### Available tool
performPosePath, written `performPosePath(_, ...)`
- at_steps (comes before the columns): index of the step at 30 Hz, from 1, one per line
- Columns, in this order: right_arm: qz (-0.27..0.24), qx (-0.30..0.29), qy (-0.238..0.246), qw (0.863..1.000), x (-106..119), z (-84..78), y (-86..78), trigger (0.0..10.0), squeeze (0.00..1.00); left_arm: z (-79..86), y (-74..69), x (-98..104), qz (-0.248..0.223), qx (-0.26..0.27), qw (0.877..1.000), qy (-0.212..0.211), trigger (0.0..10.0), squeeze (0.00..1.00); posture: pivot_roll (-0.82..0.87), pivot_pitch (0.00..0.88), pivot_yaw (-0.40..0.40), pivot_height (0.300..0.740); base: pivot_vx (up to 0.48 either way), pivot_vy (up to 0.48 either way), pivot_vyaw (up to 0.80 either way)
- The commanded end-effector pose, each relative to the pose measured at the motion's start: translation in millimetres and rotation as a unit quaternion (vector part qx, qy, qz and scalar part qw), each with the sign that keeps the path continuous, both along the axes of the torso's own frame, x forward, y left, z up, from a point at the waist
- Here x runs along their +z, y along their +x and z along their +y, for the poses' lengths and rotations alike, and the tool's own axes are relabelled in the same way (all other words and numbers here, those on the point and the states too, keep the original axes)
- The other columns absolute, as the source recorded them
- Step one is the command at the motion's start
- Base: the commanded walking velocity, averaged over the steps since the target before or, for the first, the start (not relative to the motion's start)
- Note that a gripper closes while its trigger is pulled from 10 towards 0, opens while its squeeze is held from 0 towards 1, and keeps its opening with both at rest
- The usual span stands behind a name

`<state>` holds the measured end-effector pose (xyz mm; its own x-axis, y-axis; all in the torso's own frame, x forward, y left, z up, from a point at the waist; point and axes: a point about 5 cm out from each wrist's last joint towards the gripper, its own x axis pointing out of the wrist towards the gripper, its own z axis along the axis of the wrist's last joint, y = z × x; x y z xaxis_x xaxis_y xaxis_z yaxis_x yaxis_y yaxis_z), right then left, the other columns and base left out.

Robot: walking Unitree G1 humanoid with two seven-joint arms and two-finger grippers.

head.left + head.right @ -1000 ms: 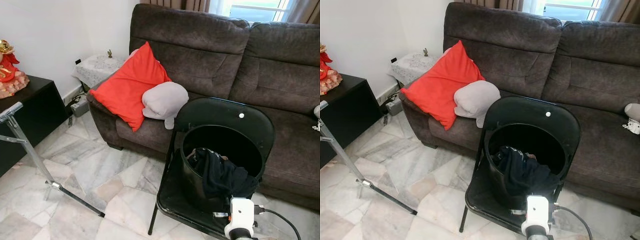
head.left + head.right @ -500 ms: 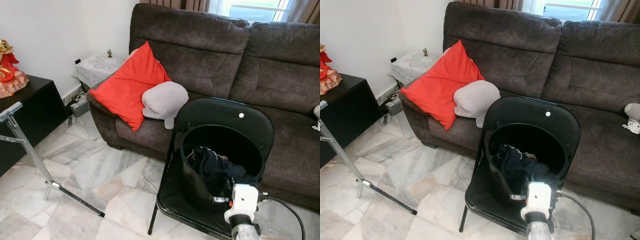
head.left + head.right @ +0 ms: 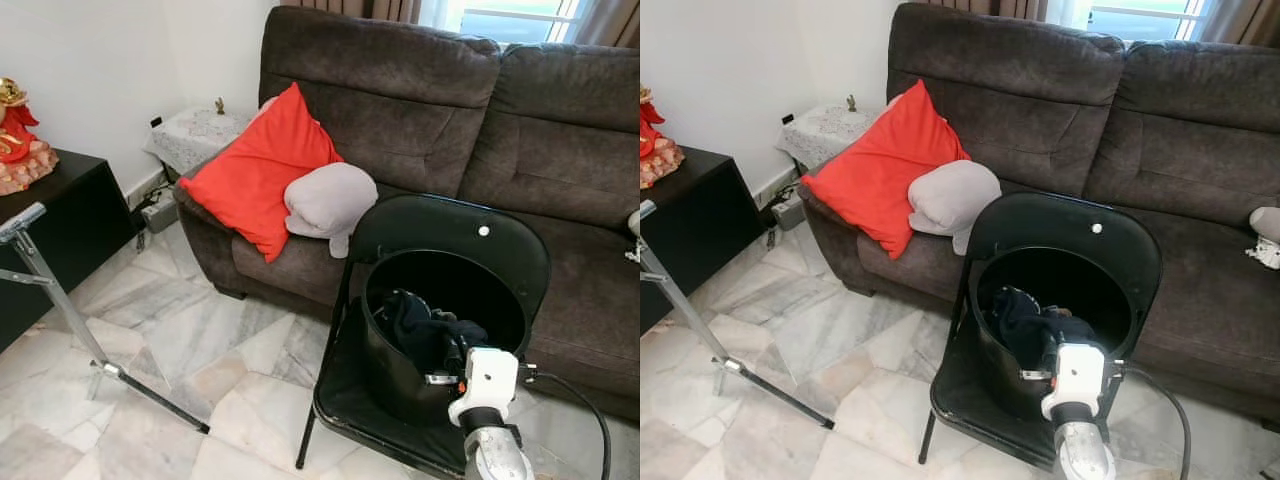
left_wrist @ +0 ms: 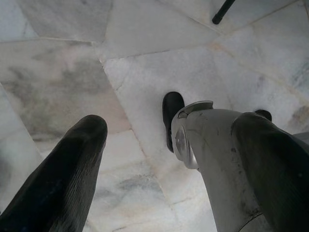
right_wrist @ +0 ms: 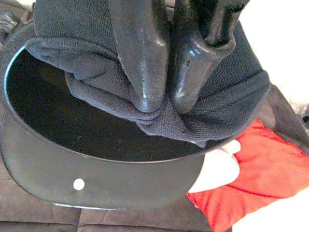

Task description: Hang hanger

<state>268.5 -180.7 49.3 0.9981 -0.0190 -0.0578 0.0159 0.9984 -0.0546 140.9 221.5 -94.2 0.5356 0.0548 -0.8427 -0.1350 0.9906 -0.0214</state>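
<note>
Down at the lower right of the head views, the right gripper (image 5: 157, 101) is reaching into a black bucket (image 3: 385, 365) that is sitting on a black folding chair (image 3: 345, 390), and its jaws are pinching together on a fold of dark knitted garment (image 5: 217, 104). That garment is lying bunched inside the bucket with no clear long axis, part of it rising over the near rim toward the wrist. No hanger can be made out among the cloth. Behind the chair, a brown sofa (image 3: 420, 100) is carrying a red cushion (image 3: 262, 170) and a grey pillow (image 3: 330, 200) at frame centre. At the left edge, a metal rack leg (image 3: 60, 300) is slanting across the marble floor (image 3: 180, 350). The left gripper (image 4: 159, 159) is hanging over the floor tiles, jaws standing apart.
</note>
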Motion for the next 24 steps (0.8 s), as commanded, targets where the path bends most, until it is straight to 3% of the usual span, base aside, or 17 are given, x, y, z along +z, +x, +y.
performPosePath(1, 0.012, -0.006, -0.007, 1.000, -2.6, -2.5, -1.3, 10.0, 0.00, -1.1, -2.3, -1.2, 0.006, -0.004, 1.000, 0.000, 10.0, 0.00, -0.01, 0.034, 0.014, 0.740, 0.000, 0.000, 0.00)
performPosePath(4, 0.013, -0.014, -0.008, 1.000, -2.4, -6.2, -1.0, 10.0, 0.00, -0.9, -1.9, -1.0, 0.006, -0.004, 1.000, 0.000, 10.0, 0.00, -0.01, 0.034, 0.015, 0.740, 0.000, 0.000, 0.00)
performPosePath(11, -0.002, -0.060, 0.043, 0.997, 7.3, -18.9, 5.2, 10.0, 0.00, -0.9, 0.0, -0.3, 0.003, -0.006, 1.000, 0.001, 10.0, 0.00, -0.01, 0.033, 0.016, 0.740, 0.000, 0.000, 0.00)
performPosePath(17, 0.003, -0.063, 0.058, 0.996, 5.7, -18.1, 3.8, 10.0, 0.00, -2.0, 0.3, -0.4, 0.002, -0.008, 1.000, 0.002, 10.0, 0.00, -0.01, 0.030, 0.016, 0.740, 0.000, 0.000, 0.00)
performPosePath(24, -0.056, -0.043, 0.082, 0.994, 30.5, -7.3, 7.9, 10.0, 0.00, -0.9, 0.1, -0.2, 0.002, -0.007, 1.000, 0.003, 10.0, 0.00, -0.01, 0.024, 0.016, 0.740, 0.000, 0.000, 0.00)
